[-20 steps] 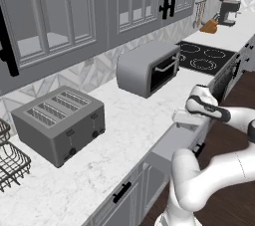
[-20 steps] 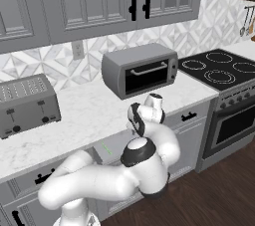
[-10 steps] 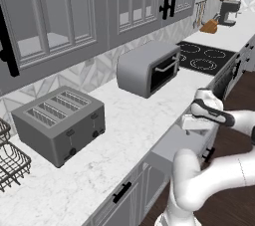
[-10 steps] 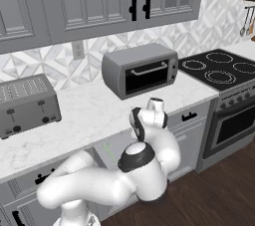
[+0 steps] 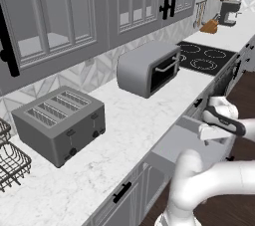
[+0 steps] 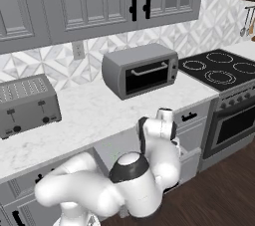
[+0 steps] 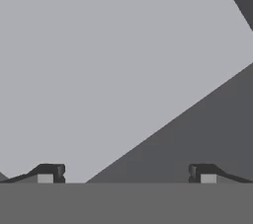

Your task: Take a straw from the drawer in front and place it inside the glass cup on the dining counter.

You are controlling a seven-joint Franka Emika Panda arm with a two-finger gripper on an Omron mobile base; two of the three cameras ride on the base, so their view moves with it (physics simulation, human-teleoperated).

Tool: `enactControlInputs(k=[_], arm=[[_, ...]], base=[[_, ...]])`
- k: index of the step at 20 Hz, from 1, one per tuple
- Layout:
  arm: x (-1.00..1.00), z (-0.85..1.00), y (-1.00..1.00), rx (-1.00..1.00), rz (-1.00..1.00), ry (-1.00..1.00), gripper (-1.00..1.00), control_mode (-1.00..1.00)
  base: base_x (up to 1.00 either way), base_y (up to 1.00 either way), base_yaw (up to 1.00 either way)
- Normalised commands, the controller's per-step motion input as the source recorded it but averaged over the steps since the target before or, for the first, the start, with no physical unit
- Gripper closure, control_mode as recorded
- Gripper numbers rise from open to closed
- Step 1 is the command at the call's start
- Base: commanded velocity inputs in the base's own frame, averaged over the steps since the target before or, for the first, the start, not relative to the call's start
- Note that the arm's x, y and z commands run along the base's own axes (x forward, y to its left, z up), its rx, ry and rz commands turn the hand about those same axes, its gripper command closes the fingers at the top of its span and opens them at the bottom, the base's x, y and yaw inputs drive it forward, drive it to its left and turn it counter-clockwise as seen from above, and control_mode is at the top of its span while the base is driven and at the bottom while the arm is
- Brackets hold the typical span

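**Hand drew the drawer further open, straw not yet in hand**

Over the last second the hand moved away from the counter, and the drawer (image 5: 187, 138) slid further out with it below the marble edge. The gripper (image 7: 126, 173) was spread wide, holding nothing, facing plain grey drawer floor. No straw was visible there. It looked like the drawer was still being opened, and the pick remained ahead.

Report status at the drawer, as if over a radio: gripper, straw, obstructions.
Gripper open, empty, close above open drawer. Plain grey drawer inside ahead; straw not yet in hand. Nothing blocking.
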Motion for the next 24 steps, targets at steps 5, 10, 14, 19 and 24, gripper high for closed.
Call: enactControlInputs(k=[5,10,14,19,24], arm=[[-1.00,-0.41,-0.75,0.00,0.04,0.01,-1.00,-1.00],[-0.97,-0.25,-0.74,0.00,0.01,0.00,-1.00,-1.00],[-0.26,0.24,-0.22,0.00,0.00,-0.09,-1.00,-1.00],[0.42,0.62,0.17,0.00,-0.05,-0.16,-1.00,-1.00],[0.63,0.29,0.66,0.01,-0.20,-0.18,-1.00,-1.00]], base=[[0.00,0.00,0.00],[0.00,0.00,0.00],[0.00,0.00,0.00],[0.00,0.00,0.00],[0.00,0.00,0.00]])
